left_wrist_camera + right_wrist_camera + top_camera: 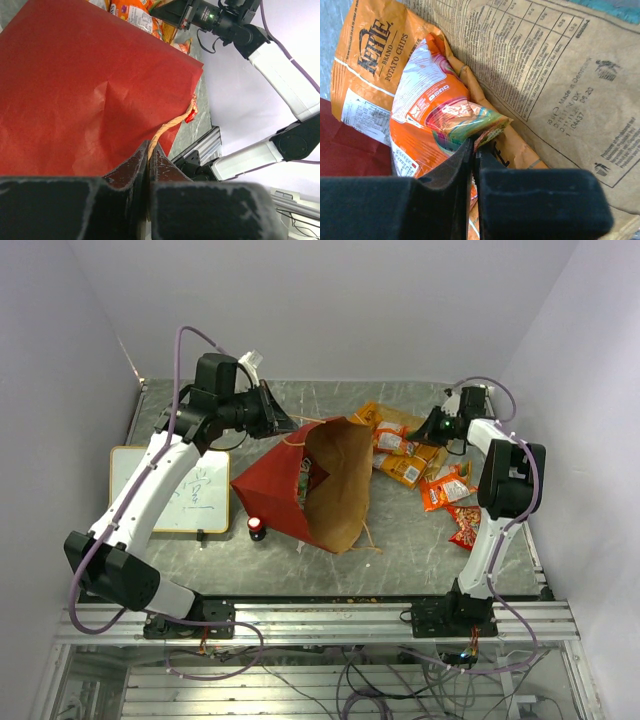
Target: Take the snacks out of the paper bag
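Observation:
The red paper bag lies tipped on the table, its brown mouth facing right. My left gripper is shut on the bag's twisted cord handle above the bag's red side. My right gripper is shut on the sealed edge of an orange chip packet, which rests on a large orange Kettle chip bag and a tan printed pack. Several snacks lie outside the bag at the right: orange packs, a red-orange packet and a small red packet.
A white board with writing lies at the left. A small red-and-black cylinder stands just in front of the bag. The aluminium rail runs along the near edge. White walls close in at both sides.

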You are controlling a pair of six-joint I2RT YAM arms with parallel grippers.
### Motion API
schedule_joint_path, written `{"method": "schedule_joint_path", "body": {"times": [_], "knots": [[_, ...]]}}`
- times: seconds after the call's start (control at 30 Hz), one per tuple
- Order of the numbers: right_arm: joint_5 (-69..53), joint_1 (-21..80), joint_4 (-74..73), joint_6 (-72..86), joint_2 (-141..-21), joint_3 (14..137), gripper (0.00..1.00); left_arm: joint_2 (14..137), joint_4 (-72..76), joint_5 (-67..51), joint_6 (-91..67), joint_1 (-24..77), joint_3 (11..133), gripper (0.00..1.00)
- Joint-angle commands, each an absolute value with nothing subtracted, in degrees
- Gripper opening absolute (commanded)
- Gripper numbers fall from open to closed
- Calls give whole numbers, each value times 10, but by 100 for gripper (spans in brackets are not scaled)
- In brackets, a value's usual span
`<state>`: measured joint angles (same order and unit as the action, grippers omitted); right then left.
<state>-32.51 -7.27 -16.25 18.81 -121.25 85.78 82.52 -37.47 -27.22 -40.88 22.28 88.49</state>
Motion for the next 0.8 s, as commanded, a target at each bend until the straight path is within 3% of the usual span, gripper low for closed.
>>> {"method": "schedule_joint_path", "body": {"times": [0.0, 0.2, 0.33, 0.5, 0.77], "knots": [[-276, -91, -197, 156, -1229, 870, 10, 811, -338, -253, -417, 221, 878, 13], [-276, -91, -204, 159, -1197, 871, 41, 802, -319, -247, -411, 221, 861, 16], [-309, -89, -156, 190, -1148, 823, 53, 798, -298, -248, -427, 221, 854, 13], [-308, -79, -152, 187, -1108, 807, 60, 788, -297, -264, -438, 221, 843, 7], [-307, -57, -127, 207, -1006, 760, 66, 788, -296, -292, -481, 221, 838, 7]]}}
